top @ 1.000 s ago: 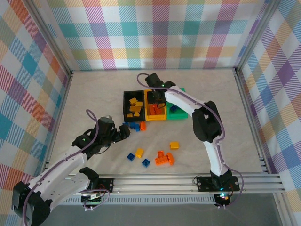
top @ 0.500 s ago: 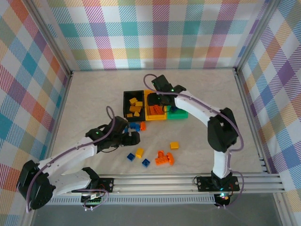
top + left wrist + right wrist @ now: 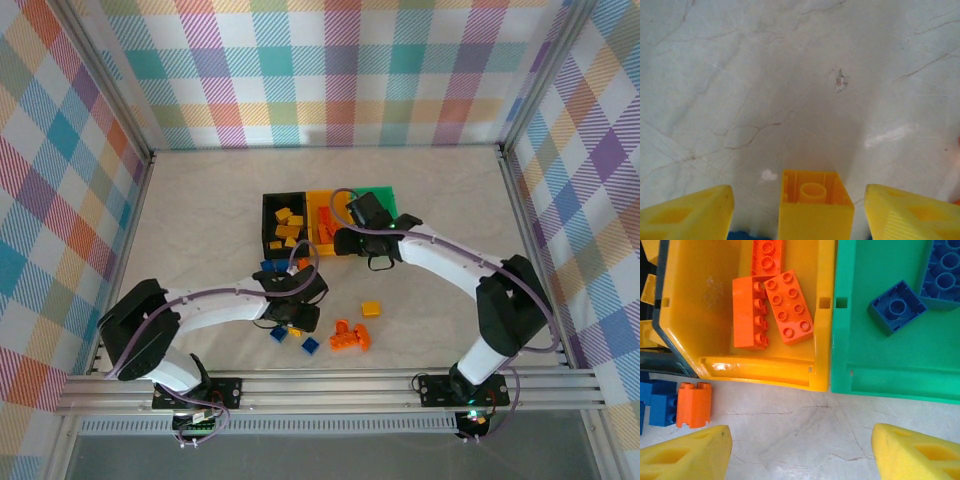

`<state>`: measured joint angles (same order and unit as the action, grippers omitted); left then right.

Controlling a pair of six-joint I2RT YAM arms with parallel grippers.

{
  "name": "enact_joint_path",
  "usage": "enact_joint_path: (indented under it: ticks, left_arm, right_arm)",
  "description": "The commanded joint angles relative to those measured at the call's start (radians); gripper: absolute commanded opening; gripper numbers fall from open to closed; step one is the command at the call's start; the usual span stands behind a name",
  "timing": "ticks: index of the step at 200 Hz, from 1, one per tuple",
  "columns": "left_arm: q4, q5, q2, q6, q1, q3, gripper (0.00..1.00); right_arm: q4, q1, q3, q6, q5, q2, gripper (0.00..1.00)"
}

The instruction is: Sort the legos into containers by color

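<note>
1. The left claw stands apart around a loose yellow brick. A gap shows on each side of the brick, so nothing is clamped. The brick sits low over the desk with its hollow underside facing the wrist camera.
2. The right claw is apart too and empty. It hangs over bare desk just in front of the yellow-orange bin and the green bin.
3. There are three containers in a row, side by side. The black bin is on the left, the yellow-orange one is in the middle and the green one is on the right.
4. Sorted so far:
   - The black bin holds about five yellow pieces.
   - The yellow-orange bin holds three orange pieces.
   - The green bin holds two blue pieces, with its far end out of sight.
5. Not yet sorted, on the desk:
   - A second yellow piece lies apart from the rest.
   - An orange cluster has two or three bricks; I cannot tell which.
   - A lone orange piece stands just before the bins, touching a blue pair.
   - One blue single lies near the arms, and another blue single lies close by it.
6. My judgement is that the task is roughly half done. About ten pieces are binned and nine or ten are loose, and blue has the most left to sort.
</note>
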<state>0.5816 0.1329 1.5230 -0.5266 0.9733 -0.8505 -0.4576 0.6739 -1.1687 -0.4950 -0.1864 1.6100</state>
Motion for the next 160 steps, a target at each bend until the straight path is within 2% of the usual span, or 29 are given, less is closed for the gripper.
enact_joint_path:
  ticks: [1,16,64,98,133,160]
  left_arm:
    - [0.028,0.032,0.029,0.020,0.021,-0.037,0.59]
    - [0.027,0.030,0.039,0.020,0.027,-0.042,0.50]
    - [0.038,0.029,0.031,0.009,0.030,-0.046,0.32]
    - [0.047,0.043,-0.016,-0.013,0.017,-0.068,0.30]
    - [0.096,0.064,-0.094,0.018,-0.072,-0.147,0.29]
    - [0.086,0.096,-0.121,0.056,-0.211,-0.245,0.28]
  right_arm:
    - [0.038,-0.008,0.020,-0.020,-0.009,-0.048,0.74]
    - [0.042,-0.018,0.030,-0.020,-0.011,-0.058,0.75]
    - [0.040,-0.045,0.044,-0.020,-0.013,-0.080,0.75]
    - [0.045,-0.054,0.062,-0.024,-0.013,-0.096,0.75]
    - [0.046,-0.062,0.082,-0.027,-0.012,-0.121,0.75]
    - [0.048,-0.066,0.098,-0.027,-0.009,-0.147,0.76]
